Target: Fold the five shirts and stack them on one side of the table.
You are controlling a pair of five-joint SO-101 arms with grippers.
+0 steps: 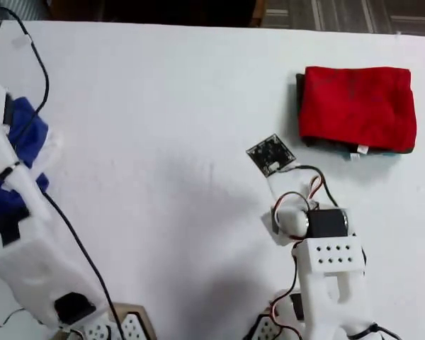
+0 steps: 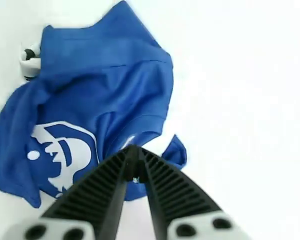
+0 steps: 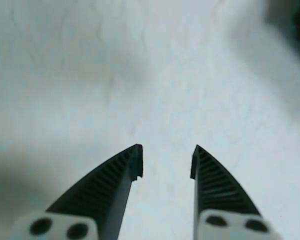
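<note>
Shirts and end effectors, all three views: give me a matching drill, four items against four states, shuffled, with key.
Items
1. blue shirt
2. red shirt
3. left end effector
4. right end effector

States
A. open, over bare table
B. folded into a neat rectangle
C. crumpled, not folded
D. shut on fabric

Pairs: 1-C, 2-B, 3-D, 4-A
</note>
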